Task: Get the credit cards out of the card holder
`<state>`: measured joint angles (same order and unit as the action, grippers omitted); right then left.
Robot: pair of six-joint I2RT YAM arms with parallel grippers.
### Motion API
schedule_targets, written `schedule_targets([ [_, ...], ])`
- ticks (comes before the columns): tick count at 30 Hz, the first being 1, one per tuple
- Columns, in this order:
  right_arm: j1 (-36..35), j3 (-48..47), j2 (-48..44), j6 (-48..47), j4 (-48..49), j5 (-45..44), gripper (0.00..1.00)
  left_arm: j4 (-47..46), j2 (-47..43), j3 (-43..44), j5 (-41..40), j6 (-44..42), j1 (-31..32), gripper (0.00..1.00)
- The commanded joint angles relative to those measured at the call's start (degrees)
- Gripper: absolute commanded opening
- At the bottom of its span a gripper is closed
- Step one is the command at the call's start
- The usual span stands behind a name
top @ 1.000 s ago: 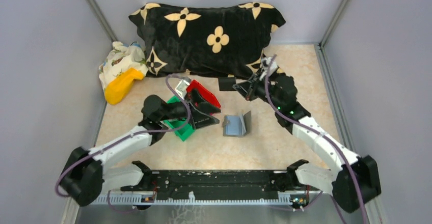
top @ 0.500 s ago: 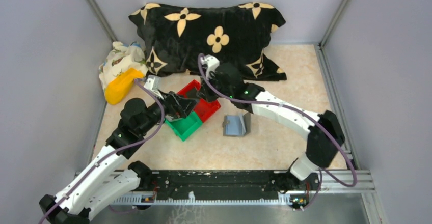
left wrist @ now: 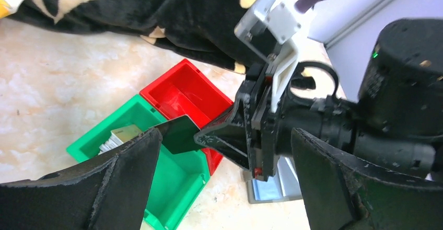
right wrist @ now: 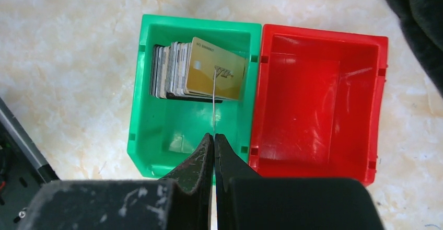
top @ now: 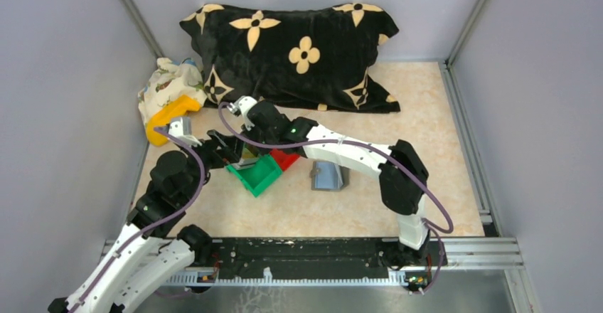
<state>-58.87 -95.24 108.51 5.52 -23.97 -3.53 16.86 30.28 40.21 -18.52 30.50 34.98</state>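
Over the green bin (right wrist: 137, 83), right gripper (right wrist: 214, 137) clamps one card (left wrist: 177, 133), drop pending; stack (right wrist: 172, 76) already inside; left gripper (left wrist: 225, 131) released; card holder (top: 328, 176) open at 3 o'clock.

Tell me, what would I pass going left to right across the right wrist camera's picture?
green bin, with a stack of cards standing in it → red bin → black pillow
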Motion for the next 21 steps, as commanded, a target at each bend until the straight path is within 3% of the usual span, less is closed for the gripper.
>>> schedule_targets([
  [1,-0.9,-4.4,2.1,-2.0,-1.0,-2.4,0.0,3.5,-1.1,2.1,-4.8,1.0,-0.4,0.99],
  [21,-3.4,-16.8,16.1,-6.6,-7.0,-10.2,0.0,2.5,0.1,1.6,-1.2,0.4,-0.3,0.99],
])
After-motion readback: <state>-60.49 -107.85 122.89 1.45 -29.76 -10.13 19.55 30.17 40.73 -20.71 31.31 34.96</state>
